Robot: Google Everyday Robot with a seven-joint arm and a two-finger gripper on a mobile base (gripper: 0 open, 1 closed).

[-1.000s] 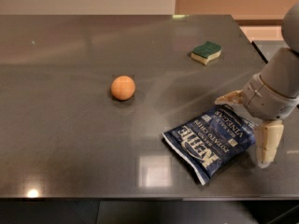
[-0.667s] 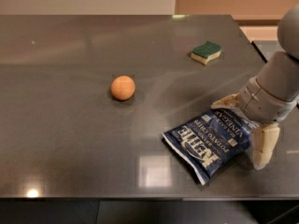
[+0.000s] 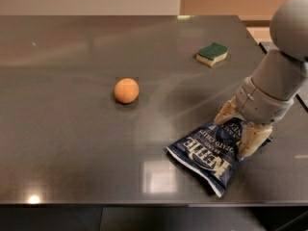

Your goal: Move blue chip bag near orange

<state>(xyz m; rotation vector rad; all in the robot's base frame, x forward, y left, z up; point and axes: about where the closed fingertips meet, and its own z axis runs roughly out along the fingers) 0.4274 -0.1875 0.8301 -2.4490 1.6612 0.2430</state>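
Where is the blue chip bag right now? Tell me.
In the camera view, the blue chip bag lies front right on the table, with the gripper at its right end; the orange sits apart to its left.

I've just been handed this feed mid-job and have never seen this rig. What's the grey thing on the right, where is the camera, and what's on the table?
The grey shape on the right is the robot's single arm. The cream-coloured part at its end is the gripper, which is down at the right end of the blue chip bag. This view does not show whether it has clamped the bag. There is only one camera, looking down on the dark table from its near side. The bag lies at the front right, a small orange sits farther left, well apart from the bag, and a green-and-yellow sponge is at the back right.
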